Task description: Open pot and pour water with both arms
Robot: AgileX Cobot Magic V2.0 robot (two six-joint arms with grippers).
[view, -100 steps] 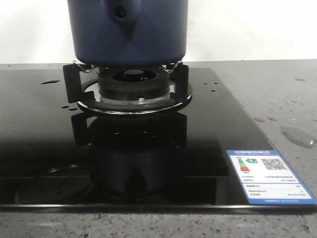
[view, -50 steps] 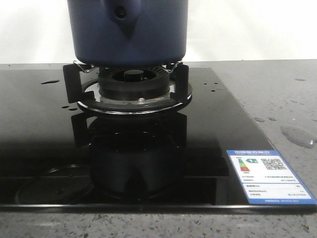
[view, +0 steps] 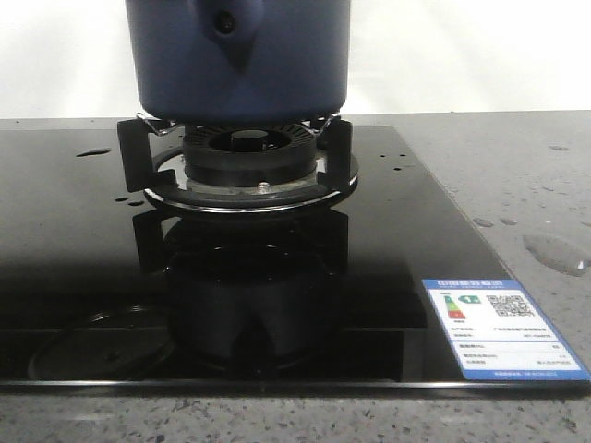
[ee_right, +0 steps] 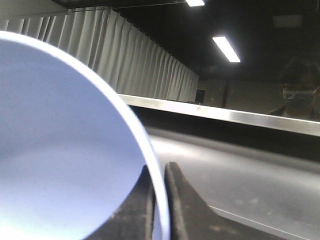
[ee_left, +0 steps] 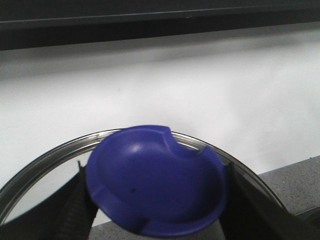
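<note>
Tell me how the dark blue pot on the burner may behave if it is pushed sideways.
The pot looks rigid and probably heavy. It sits on the narrow prongs of the burner grate, so a sideways push could slide it off a prong and tip it. Water drops nearby suggest slippery surfaces.

A grey speckled countertop (view: 517,185) carries a glossy black glass cooktop (view: 74,277), which fills most of the front view. Near the cooktop's front right corner sits a blue-and-white energy label (view: 503,328) (its print is too small to read). Water (view: 554,251) lies as a shiny puddle on the bare counter to the right, with smaller drops just beyond it, and a few more drops (view: 92,152) dot the black glass at the far left
</note>
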